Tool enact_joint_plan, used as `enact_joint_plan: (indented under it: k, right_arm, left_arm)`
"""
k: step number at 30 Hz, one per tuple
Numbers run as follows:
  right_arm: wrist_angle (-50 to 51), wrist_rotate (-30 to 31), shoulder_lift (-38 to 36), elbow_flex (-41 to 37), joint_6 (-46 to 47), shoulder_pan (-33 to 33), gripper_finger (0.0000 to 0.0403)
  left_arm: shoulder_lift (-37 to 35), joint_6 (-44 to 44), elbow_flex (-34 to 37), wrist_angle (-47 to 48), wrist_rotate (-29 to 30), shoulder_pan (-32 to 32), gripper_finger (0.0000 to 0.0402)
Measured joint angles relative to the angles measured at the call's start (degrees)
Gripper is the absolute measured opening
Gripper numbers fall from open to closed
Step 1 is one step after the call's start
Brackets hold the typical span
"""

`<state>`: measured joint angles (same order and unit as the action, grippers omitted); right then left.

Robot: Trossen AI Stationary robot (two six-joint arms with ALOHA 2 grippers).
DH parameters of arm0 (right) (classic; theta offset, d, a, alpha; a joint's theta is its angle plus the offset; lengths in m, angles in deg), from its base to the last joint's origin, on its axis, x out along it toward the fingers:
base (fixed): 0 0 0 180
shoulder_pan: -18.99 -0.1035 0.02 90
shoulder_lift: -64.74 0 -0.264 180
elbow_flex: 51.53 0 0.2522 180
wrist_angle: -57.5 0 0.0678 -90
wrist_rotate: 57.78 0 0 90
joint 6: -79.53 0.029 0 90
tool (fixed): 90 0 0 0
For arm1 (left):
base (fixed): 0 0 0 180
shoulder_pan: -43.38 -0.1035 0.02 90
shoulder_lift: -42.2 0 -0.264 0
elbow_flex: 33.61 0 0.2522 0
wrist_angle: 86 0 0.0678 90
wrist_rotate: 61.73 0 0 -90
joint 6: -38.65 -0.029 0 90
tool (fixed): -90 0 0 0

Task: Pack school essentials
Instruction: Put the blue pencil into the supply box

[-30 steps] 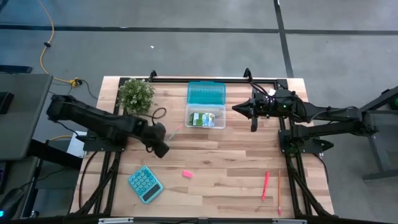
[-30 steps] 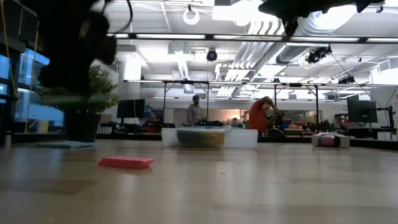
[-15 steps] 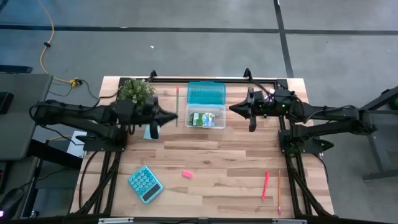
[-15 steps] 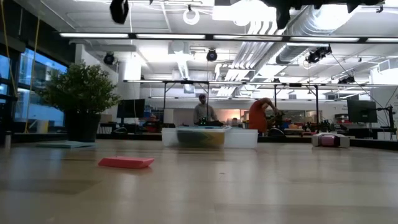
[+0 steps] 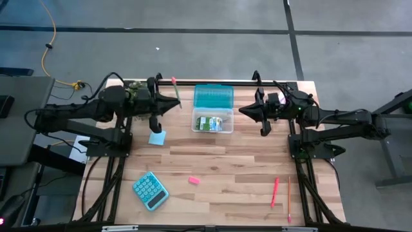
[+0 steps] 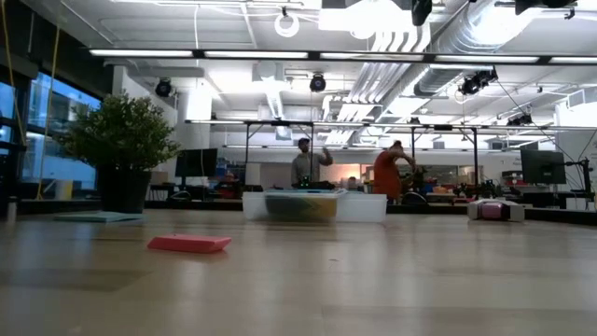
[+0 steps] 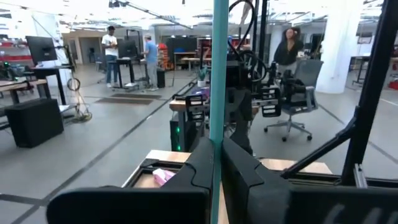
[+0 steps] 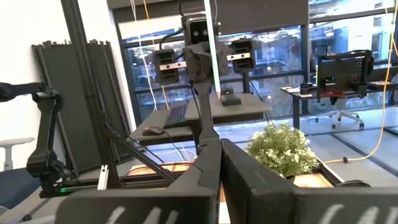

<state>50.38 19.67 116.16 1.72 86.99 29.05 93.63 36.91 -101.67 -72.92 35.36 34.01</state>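
Aloft, teal pen [image 7: 219, 93] in left pincer [image 7: 215, 163], beside clear box [image 5: 212, 122].

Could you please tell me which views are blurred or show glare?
Low view: the pink eraser and the clear box look soft, and ceiling lights glare. Left wrist view: the teal pen is sharp, the room behind softer. High view: evenly lit.

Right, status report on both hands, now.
Left hand shut on teal pen, raised near the plant. Right hand shut, empty, beside the box. Nothing in the way.
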Motion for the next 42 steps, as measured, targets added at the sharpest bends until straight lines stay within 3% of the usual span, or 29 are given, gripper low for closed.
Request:
enact_joint_plan:
  k: [8, 12, 15, 21, 32, 42]
  right_arm:
    - [-0.03, -0.88, 0.00, 0.00, 0.00, 0.00, 0.0000]
    - [-0.03, -0.90, 0.00, 0.00, 0.00, 0.00, 0.0000]
    - [-0.03, -0.90, 0.00, 0.00, 0.00, 0.00, 0.0000]
    - [0.00, -0.77, -0.02, 0.00, 0.00, 0.00, 0.0000]
    - [1.30, -0.70, -0.02, 0.00, 0.00, 0.00, 0.0000]
    - [2.81, -0.55, -0.02, 0.00, 0.02, 0.01, 0.0000]
  left_arm:
    - [0.42, 1.44, 0.00, 0.05, -0.19, 0.44, 0.0001]
    - [2.84, 1.65, -1.24, 4.17, 5.32, 0.08, 0.0000]
    - [7.83, 1.55, -5.12, 13.82, 7.16, -2.80, 0.0000]
    - [22.50, -0.55, -13.29, 26.47, 1.11, -10.39, 0.0000]
    - [49.47, -10.71, -22.81, 30.05, -1.76, -15.28, 0.0000]
    - [59.13, -13.93, -26.66, 34.51, -1.60, -15.32, 0.0000]
